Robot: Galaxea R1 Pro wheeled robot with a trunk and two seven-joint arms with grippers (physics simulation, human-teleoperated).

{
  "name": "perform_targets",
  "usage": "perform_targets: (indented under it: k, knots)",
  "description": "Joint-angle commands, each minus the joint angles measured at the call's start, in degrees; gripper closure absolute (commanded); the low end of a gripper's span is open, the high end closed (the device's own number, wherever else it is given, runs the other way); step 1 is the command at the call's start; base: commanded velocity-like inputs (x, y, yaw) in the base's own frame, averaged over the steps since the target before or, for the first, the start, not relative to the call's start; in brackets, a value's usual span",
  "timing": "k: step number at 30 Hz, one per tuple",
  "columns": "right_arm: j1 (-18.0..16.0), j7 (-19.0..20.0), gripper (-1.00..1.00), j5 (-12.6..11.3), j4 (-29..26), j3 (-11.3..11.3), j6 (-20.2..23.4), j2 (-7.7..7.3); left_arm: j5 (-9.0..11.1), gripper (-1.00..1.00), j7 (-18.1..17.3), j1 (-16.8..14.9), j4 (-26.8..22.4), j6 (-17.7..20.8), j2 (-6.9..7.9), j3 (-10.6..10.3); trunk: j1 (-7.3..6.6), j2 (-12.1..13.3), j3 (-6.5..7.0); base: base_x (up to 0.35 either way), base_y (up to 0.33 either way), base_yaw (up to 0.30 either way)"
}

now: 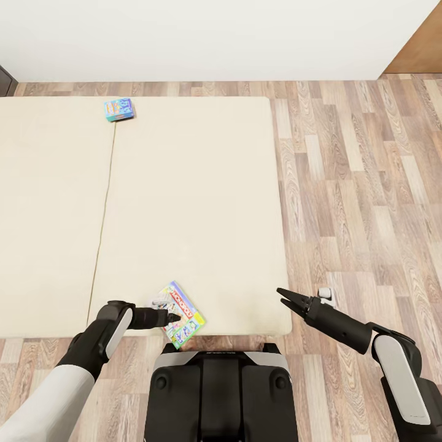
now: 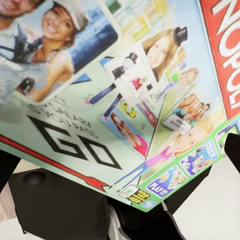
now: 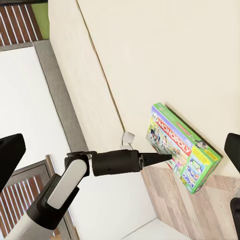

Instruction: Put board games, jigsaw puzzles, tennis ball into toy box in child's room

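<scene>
The light-blue board game lies on the far part of the bed. The left gripper is at the Monopoly box near the bed's front edge; whether its fingers pinch it I cannot tell. The right gripper hovers beside the bed, fingers apart, holding nothing

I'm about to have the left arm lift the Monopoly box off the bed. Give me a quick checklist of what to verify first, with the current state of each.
1. Left pincer at the Monopoly box: ok, its tips reach over the box's middle.
2. Firm grip on the box: cannot tell; the pincer's closure isn't visible.
3. Box on the bed: ok, near its front edge.
4. Right pincer out of the way: ok, open, empty, beside the bed.
5. Light-blue game left for later: ok, at the bed's far side.
</scene>
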Motion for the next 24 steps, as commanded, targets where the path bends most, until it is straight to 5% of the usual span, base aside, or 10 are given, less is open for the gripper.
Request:
perform_targets:
  k: [1,12,24]
  knots:
    - [0.0,0.4,-1.0,0.4,0.0,-0.1,0.2,0.01,0.5,-1.0,0.2,0.0,-0.1,0.3,0.06,-0.2,0.03,-0.1,-0.06,0.0,0.0,0.0]
    - [0.0,0.4,-1.0,0.4,0.0,-0.1,0.2,0.01,0.7,-1.0,0.0,0.0,-0.2,0.2,-0.3,-0.2,0.03,-0.1,-0.06,0.0,0.0,0.0]
    - [0.0,0.4,-1.0,0.4,0.0,-0.1,0.2,0.01,1.0,-1.0,-5.0,0.0,-0.2,0.3,-1.67,0.0,0.03,-0.1,-0.06,0.0,0.0,0.0]
